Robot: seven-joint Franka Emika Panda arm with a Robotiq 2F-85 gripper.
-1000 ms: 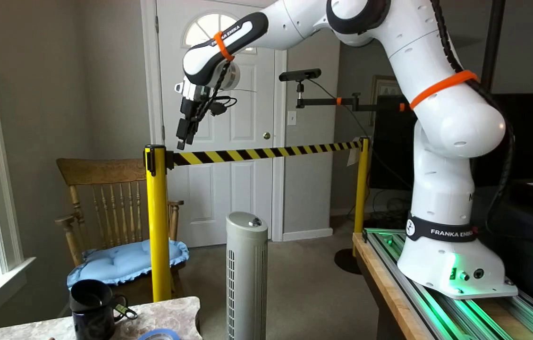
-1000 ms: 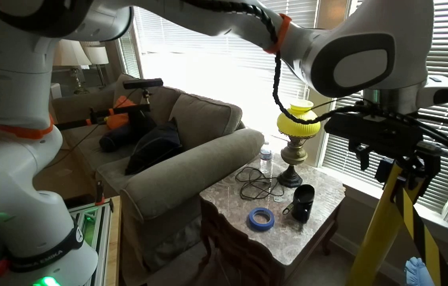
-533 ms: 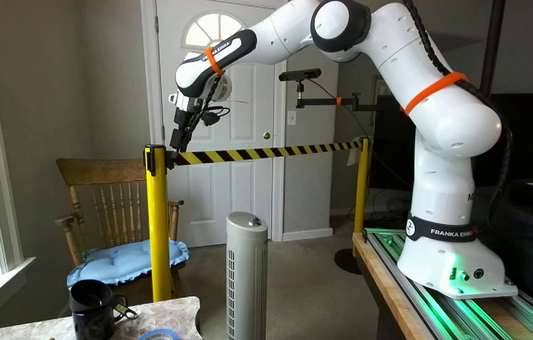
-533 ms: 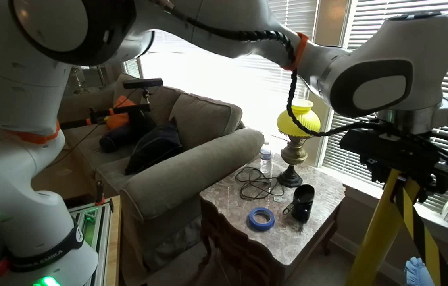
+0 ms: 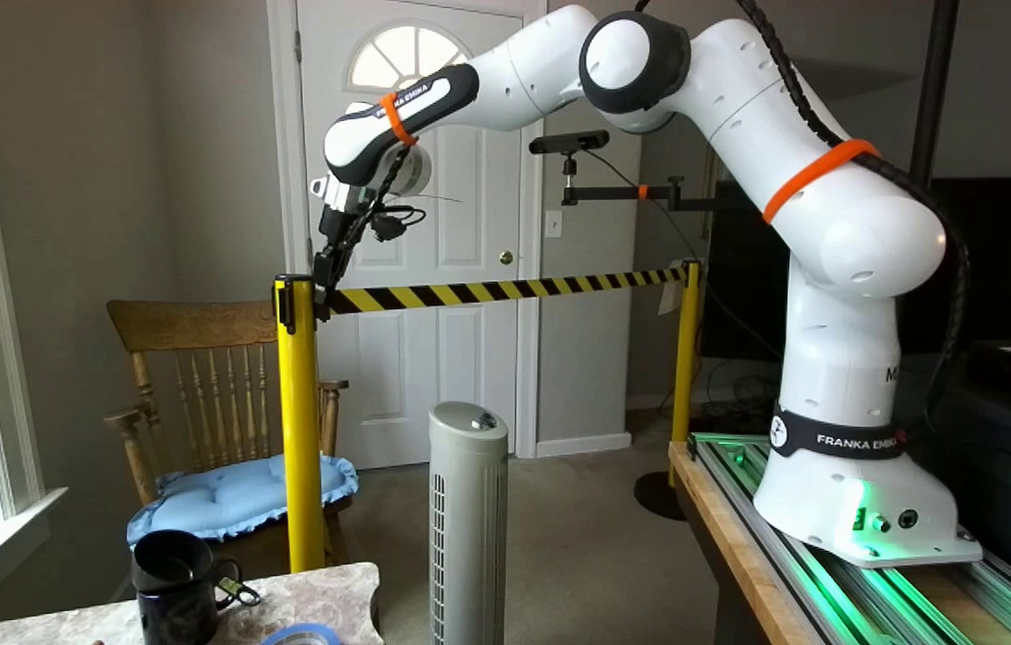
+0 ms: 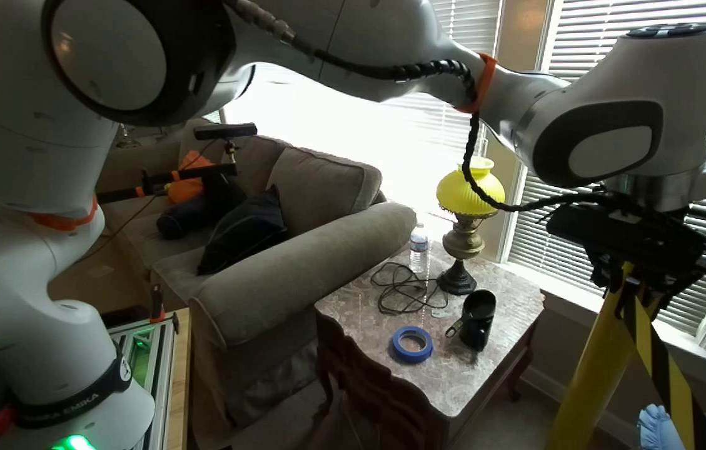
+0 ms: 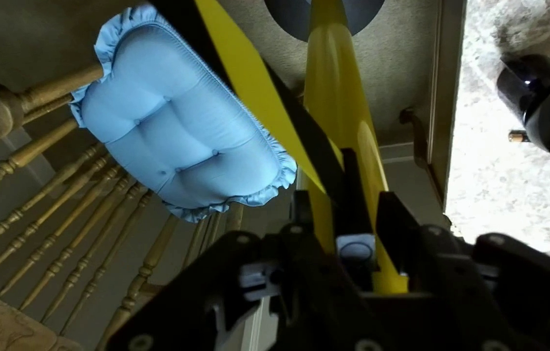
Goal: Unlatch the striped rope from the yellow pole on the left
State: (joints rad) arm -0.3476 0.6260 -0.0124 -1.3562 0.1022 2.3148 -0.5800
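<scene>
Mug (image 6: 478, 320), bottle (image 6: 419, 251) on table (image 6: 453, 384), contents unclear; claw (image 7: 345, 209) astride striped rope (image 7: 265, 95).

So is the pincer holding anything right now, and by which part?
Nothing appears held: in the wrist view, the pincer stands open astride the black end piece of the striped rope, with gaps showing on either side.

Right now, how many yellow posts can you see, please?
2: the yellow pole beside the wooden chair, and another yellow post at the opposite end of the striped rope. Others may be hidden.
</scene>
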